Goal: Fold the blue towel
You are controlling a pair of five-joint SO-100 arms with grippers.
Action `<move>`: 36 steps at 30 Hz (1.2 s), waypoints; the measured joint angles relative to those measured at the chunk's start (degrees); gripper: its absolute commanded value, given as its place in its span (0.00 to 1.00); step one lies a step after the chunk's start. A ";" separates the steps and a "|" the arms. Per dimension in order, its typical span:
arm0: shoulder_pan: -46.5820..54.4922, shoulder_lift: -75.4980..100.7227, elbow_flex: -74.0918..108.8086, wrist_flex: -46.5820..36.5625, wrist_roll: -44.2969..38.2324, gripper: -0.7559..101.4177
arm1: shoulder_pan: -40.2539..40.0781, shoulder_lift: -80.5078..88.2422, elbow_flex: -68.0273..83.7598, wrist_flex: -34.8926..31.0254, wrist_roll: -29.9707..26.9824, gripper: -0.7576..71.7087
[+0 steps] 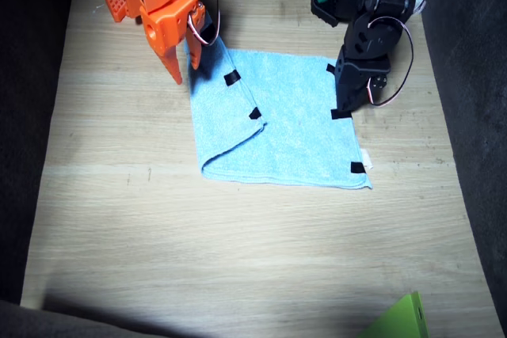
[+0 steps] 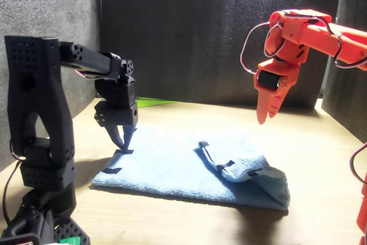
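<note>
Wooden table (image 1: pixel 119 219) holds the blue towel (image 1: pixel 293 140); both grippers' fingers apart, dark walls around.

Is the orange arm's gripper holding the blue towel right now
No, in the front view the right gripper hangs in the air well above the blue towel, touching nothing.

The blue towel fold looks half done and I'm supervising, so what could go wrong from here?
The right gripper hangs above the blue towel, apart from it, so the loose flap could spring back. The left gripper has its tips down at the opposite edge by a tape strip; it might drag the whole cloth and skew the fold.
</note>
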 measured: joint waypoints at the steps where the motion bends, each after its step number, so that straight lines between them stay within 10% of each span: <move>1: -0.18 0.18 -0.18 -0.62 -0.09 0.02 | 0.00 0.00 0.00 0.00 0.00 0.32; 6: 0.09 0.18 -0.35 -1.32 -0.35 0.25 | 0.00 0.00 0.00 0.09 0.00 0.32; 36: 2.02 -5.98 -10.90 0.97 -1.58 0.28 | 0.79 0.00 0.00 0.18 0.00 0.31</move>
